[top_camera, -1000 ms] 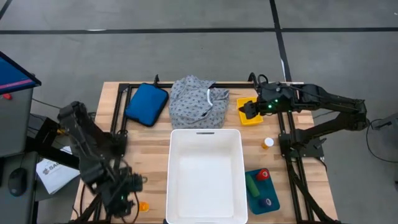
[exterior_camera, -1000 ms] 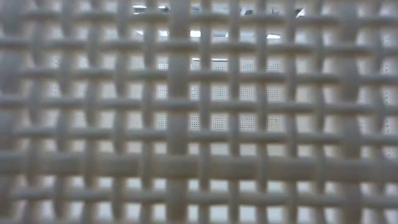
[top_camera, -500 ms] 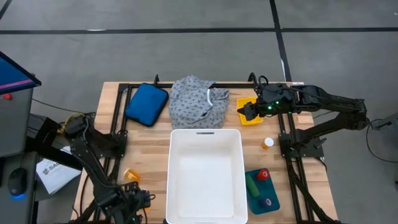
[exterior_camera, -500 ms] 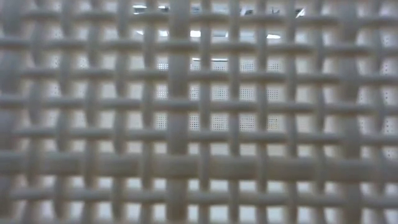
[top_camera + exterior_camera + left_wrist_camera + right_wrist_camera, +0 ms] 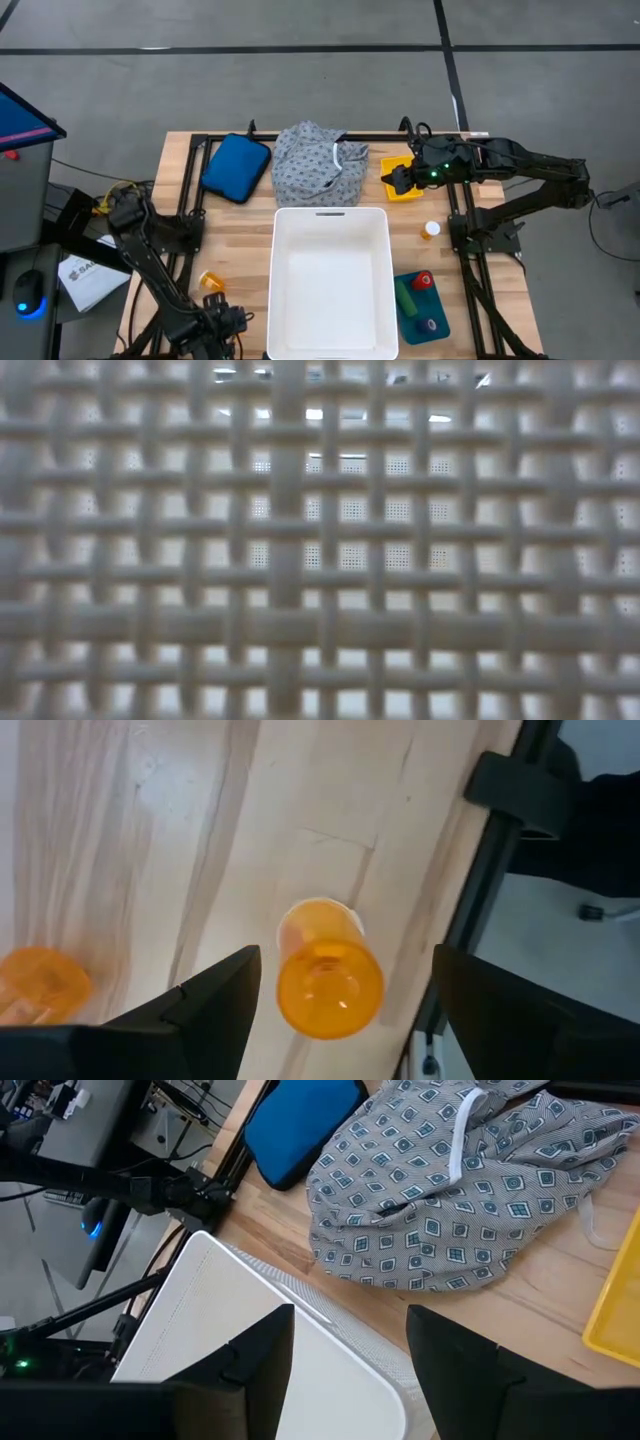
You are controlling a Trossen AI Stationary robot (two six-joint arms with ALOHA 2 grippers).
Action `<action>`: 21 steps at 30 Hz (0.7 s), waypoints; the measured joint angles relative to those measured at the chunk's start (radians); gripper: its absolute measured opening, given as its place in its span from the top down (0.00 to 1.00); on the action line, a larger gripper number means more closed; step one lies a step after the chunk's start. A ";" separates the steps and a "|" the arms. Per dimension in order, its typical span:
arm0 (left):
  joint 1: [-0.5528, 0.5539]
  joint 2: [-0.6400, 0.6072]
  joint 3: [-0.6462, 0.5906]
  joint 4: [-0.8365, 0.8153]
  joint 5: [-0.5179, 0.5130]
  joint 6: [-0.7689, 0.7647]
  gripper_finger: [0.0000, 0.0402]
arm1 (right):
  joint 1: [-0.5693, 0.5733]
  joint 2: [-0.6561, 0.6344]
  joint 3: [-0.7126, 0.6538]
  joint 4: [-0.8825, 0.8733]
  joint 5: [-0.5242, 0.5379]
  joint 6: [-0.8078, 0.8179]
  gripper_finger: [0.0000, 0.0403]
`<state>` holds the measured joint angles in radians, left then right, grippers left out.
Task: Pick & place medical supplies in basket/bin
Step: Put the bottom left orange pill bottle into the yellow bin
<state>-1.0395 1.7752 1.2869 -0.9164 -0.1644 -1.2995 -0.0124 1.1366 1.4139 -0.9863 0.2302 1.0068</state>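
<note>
Place: a robotics lab or workshop test station, not a home or clinic.
Floor: bare grey concrete (image 5: 300,80) marked with dark taped lines.
Bench: a pale butcher-block wooden table (image 5: 245,240) edged by a black metal frame (image 5: 190,175) that carries two dark robot arms.
Equipment: a computer mouse glowing blue (image 5: 28,300) on a side desk, loose cables (image 5: 190,1125) and dark stands beside the table.
Staged props: a white rectangular plastic bin (image 5: 330,285), a blue padded pouch (image 5: 236,166) and a small yellow tray (image 5: 402,180) laid out in order.
</note>
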 joint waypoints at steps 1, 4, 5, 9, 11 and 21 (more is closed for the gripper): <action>0.000 0.005 0.000 -0.004 -0.002 0.000 0.29 | 0.000 0.000 0.000 0.000 0.000 0.000 0.53; -0.001 0.019 0.000 -0.009 0.000 -0.005 0.29 | 0.001 0.000 0.000 0.000 0.000 0.000 0.53; -0.001 0.021 0.000 -0.009 0.001 -0.014 0.29 | 0.004 0.000 0.000 0.000 0.000 0.000 0.53; -0.003 0.022 0.000 -0.011 0.003 -0.022 0.29 | 0.020 0.000 0.000 0.000 0.004 0.005 0.53; -0.003 0.022 0.000 -0.012 0.004 -0.022 0.29 | 0.026 0.000 0.000 0.000 0.004 0.005 0.53; -0.003 0.014 -0.059 0.034 0.033 -0.051 0.37 | 0.033 0.000 0.000 0.001 0.007 0.014 0.53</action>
<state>-1.0424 1.7890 1.2284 -0.8823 -0.1309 -1.3505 0.0204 1.1366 1.4139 -0.9855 0.2371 1.0205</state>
